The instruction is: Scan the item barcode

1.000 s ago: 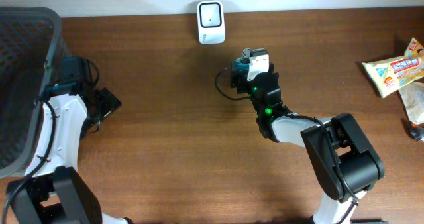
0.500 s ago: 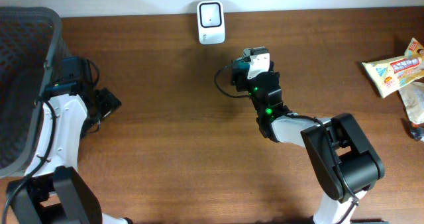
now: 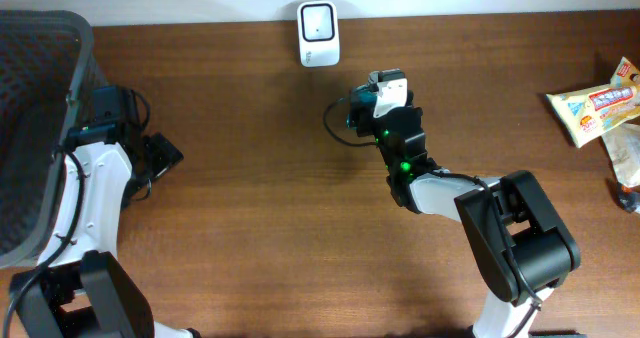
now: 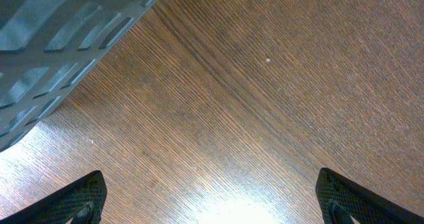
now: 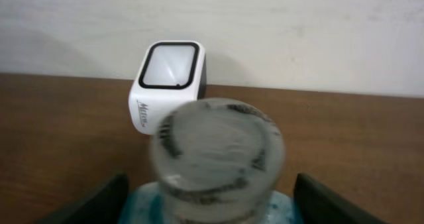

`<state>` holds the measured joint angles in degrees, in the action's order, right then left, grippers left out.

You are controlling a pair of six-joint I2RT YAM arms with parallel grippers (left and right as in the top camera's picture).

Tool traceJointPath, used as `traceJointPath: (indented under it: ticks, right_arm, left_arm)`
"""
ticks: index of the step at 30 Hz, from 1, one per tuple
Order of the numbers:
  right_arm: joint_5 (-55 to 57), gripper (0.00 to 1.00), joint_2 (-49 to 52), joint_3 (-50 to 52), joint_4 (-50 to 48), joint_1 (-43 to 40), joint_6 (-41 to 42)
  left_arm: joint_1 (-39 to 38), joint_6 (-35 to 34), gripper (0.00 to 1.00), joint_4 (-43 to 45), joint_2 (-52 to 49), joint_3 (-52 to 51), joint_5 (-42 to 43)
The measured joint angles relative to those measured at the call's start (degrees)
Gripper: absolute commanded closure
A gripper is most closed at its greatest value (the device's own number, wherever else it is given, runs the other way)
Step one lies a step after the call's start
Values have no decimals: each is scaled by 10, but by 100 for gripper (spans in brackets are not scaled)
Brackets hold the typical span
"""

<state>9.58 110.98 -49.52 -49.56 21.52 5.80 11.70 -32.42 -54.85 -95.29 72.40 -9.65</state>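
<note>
Near the back edge of the counter [image 5: 66, 131], my right pincer [image 5: 212, 201] is clamping the teal bottle [image 5: 215, 151], its round end blurring close to the wrist camera, just in front of the white scanner [image 5: 169, 85]. My left pincer [image 4: 215, 197] is hanging wide apart over the wood beside the grey basket [image 4: 59, 32].

Overhead was evenly lit and sharp, with soft shadows on the table [image 3: 250, 228]. Left wrist had bright glare low on the wood. Right wrist: the bottle [image 5: 215, 158] was close and blurred, the scanner [image 5: 169, 85] sharper.
</note>
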Motion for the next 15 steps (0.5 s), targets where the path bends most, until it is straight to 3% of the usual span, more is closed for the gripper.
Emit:
traceJointPath:
  ticks: [9, 12, 15]
  right_arm:
    - [0, 15, 0, -4, -2, 0, 2]
    - [0, 23, -3, -4, -2, 0, 2]
    - [0, 25, -9, -10, 3, 0, 1]
  left_arm:
    - [0, 0, 1, 0, 0, 0, 0]
    - [0, 0, 1, 0, 0, 0, 0]
    - [0, 0, 1, 0, 0, 0, 0]
